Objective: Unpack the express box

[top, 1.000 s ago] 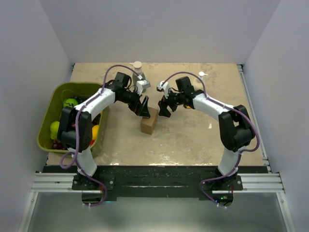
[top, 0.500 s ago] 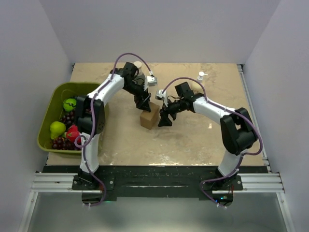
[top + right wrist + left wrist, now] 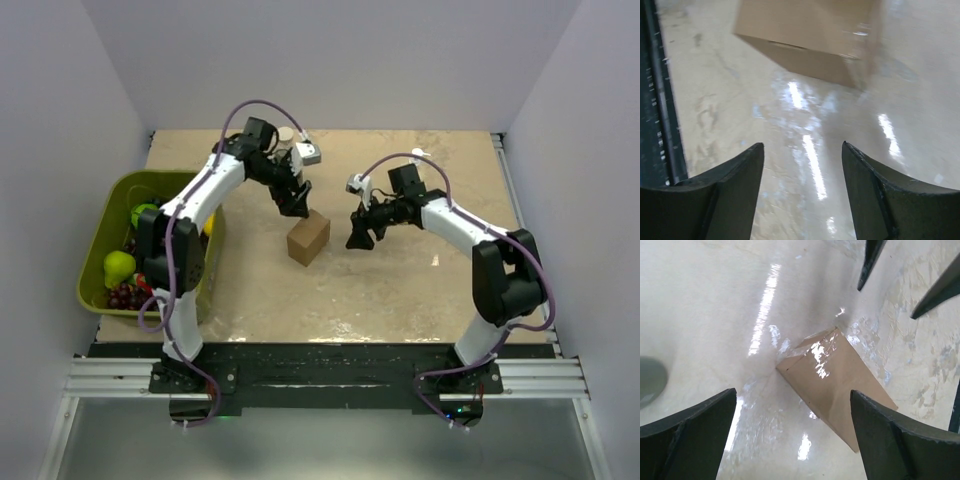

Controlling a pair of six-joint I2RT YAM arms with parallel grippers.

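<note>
The small brown cardboard express box (image 3: 308, 238) lies in the middle of the beige table (image 3: 420, 290), long axis diagonal, with the left gripper (image 3: 293, 205) just past its far end, nearer than the right gripper (image 3: 358, 238) off to its right; both grippers' jaws stand apart, empty.

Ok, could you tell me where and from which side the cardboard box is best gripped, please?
Probably take the box across its two long side faces, coming down from above. It lies flat on the table, turned at an angle, so the grip needs rotating to match. Its shiny top looks taped shut, offering no flap to pinch. The left gripper hangs open behind it.
</note>
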